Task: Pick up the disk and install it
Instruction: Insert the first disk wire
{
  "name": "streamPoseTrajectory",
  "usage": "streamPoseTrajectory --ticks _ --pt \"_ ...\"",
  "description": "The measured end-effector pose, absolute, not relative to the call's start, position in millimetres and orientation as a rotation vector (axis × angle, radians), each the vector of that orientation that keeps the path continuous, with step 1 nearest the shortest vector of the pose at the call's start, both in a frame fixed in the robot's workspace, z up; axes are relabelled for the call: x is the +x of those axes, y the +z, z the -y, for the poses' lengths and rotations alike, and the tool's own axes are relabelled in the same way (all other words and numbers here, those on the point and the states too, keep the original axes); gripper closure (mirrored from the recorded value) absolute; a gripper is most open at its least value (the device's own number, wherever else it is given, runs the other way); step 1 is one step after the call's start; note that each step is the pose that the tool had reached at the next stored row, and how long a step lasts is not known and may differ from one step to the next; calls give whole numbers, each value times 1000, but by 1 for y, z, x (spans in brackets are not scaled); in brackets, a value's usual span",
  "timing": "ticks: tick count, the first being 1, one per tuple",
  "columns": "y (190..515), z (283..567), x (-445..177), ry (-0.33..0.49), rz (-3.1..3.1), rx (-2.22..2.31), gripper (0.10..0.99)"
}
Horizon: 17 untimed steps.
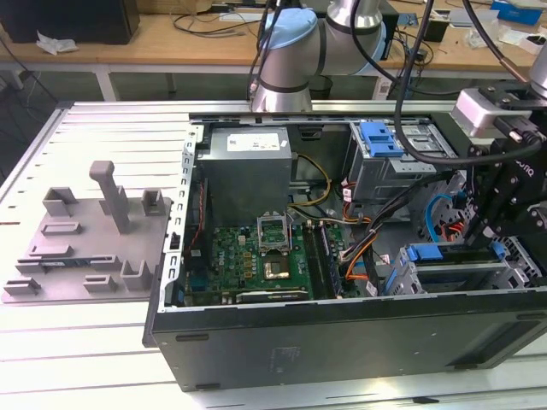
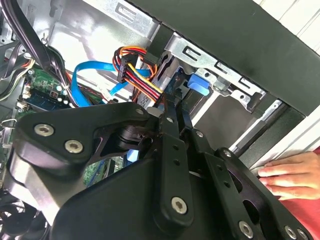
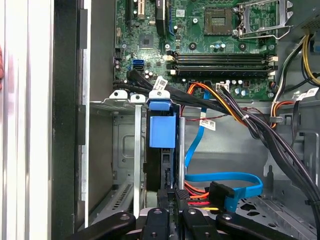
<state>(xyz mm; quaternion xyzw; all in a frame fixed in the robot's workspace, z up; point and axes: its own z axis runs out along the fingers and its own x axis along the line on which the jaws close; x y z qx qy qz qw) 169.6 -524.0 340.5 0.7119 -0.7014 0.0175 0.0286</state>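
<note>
The disk (image 3: 162, 131) stands on edge in a slot of the metal drive cage (image 3: 122, 150) inside the open computer case, its blue side rail facing up. It also shows as a blue tab in the exterior view (image 1: 425, 254) and in the second wrist view (image 2: 198, 84). My gripper (image 3: 168, 192) hangs over the cage at the exterior view's right (image 1: 494, 243). Its black fingers (image 2: 170, 145) are drawn close together, narrower than the disk, with the tips (image 2: 174, 102) at the disk's near end. Something thin is between them.
A grey plastic holder (image 1: 94, 248) with upright posts lies outside the case at the exterior view's left. A bright blue latch (image 1: 380, 138) sits on the rear cage. Blue and orange cables (image 3: 225, 182) run beside the slot. A person's hand (image 2: 292, 175) rests on the white table beside the case.
</note>
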Motion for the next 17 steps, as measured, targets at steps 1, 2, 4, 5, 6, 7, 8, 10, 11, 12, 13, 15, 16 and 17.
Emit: streamPoseTrajectory --ticks 1,2,4,5,6,7,8,10,11,12,13,15,16,17 --pt "340 524 170 54 2164 2197 918" --pt "339 524 170 54 2165 2197 918" --pt "339 524 170 54 2164 2197 918" --pt "338 524 170 54 2164 2197 918" --pt "338 524 170 54 2164 2197 918" --pt "337 524 170 54 2164 2197 918" --pt "337 524 170 54 2164 2196 918" --pt "337 524 170 54 2164 2197 918" --pt "337 524 170 54 2164 2197 918" --pt "337 524 170 54 2164 2197 918" --pt "337 524 170 54 2164 2197 918" --pt "339 524 170 54 2165 2197 847" --pt "341 524 170 54 2164 2196 784" --pt "344 524 170 55 2164 2196 725"
